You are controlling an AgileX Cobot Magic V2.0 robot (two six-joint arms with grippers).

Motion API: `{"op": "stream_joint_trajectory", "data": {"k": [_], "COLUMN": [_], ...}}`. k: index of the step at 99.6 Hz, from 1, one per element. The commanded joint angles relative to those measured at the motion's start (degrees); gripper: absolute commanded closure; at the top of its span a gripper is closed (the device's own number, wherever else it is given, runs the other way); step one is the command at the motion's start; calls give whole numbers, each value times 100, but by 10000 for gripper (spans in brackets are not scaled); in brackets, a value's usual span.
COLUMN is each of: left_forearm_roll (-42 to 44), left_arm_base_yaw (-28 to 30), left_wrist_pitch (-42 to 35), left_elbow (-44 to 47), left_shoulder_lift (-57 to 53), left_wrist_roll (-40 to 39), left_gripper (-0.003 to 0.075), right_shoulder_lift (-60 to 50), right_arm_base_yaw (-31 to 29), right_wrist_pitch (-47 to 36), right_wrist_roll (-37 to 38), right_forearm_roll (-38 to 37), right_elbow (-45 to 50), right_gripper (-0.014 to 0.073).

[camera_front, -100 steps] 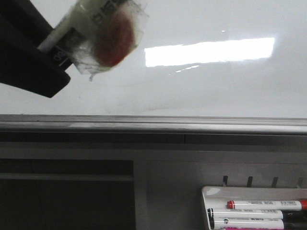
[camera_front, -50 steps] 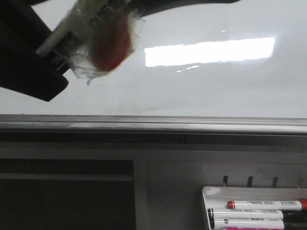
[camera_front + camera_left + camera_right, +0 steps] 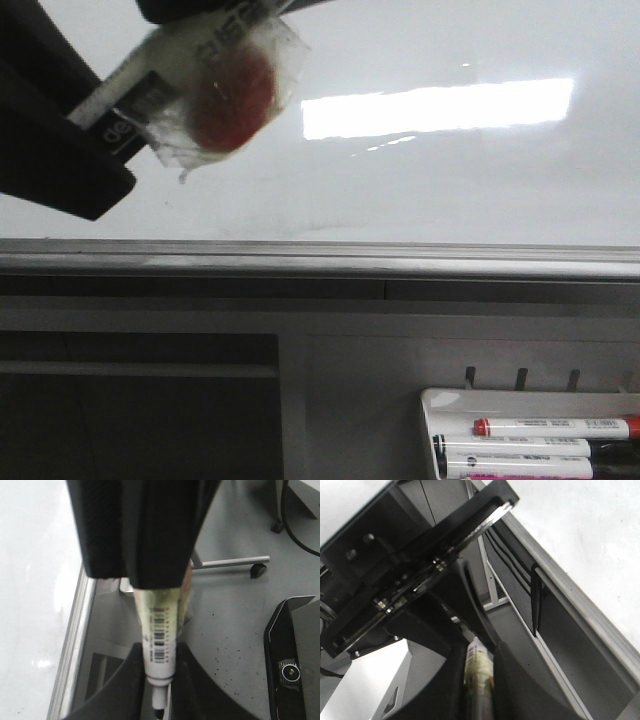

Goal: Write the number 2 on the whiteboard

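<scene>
The whiteboard [image 3: 450, 180] fills the upper front view, glossy white with a bright glare; no number 2 shows on it. A white marker [image 3: 150, 70], wrapped in clear tape with a red patch, is held up in front of the board's left part. My left gripper [image 3: 90, 130] is shut on its nib end; in the left wrist view the barcoded barrel [image 3: 159, 640] sits tight between the fingers [image 3: 131, 680]. My right gripper [image 3: 210, 8] comes in from above and is closed round the taped end [image 3: 479, 675]. The board also shows in both wrist views [image 3: 30, 580] [image 3: 580, 530].
A grey metal rail [image 3: 320, 262] runs under the board, with a dark frame below it. A white marker tray [image 3: 430, 400] at the lower right holds several markers, one red-capped [image 3: 555, 427]. Grey floor and a wheeled stand leg [image 3: 235, 562] lie beyond.
The right gripper has come in from the top right and settled over the marker's taped end. The left gripper and marker shifted slightly left.
</scene>
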Motion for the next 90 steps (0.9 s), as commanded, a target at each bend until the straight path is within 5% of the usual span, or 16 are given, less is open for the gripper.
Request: {"op": "stream_joint_trajectory", "data": {"k": [1, 22, 29, 41, 58, 72, 84, 90], "left_forearm_roll": [-390, -498, -498, -512, -168, 145, 137, 137], "left_arm_base_yaw": [-50, -38, -26, 98, 655, 1300, 1794, 2007], "left_wrist_pitch": [-858, -1258, -1367, -1460, -1449, -1438, -1425, -1425], "left_elbow": [-183, -250, -250, -250, -176, 135, 509, 697], "left_shoulder_lift": [-83, -456, -670, -1213, -2292, -3195, -3838, -4082], "left_wrist_roll": [-222, -826, -826, -906, -2040, -2874, -3098, -3180], "left_gripper": [696, 269, 232, 261, 357, 508, 734, 741], "right_shoulder_lift": [-85, -295, -308, -308, -308, -210, -22, 88], "right_arm_base_yaw": [34, 24, 24, -157, -1008, -1865, -2298, -2369], "right_wrist_pitch": [-157, -827, -1003, -1179, -1252, -1211, -1074, -937], "right_wrist_roll": [-10, -10, -10, -10, -10, -10, -10, -10], "right_forearm_roll": [285, -165, -306, -507, -851, -1087, -1446, -1606], "right_elbow": [-197, -197, -197, -197, -197, -197, -207, -263], "right_gripper": [672, 672, 672, 672, 672, 672, 672, 672]}}
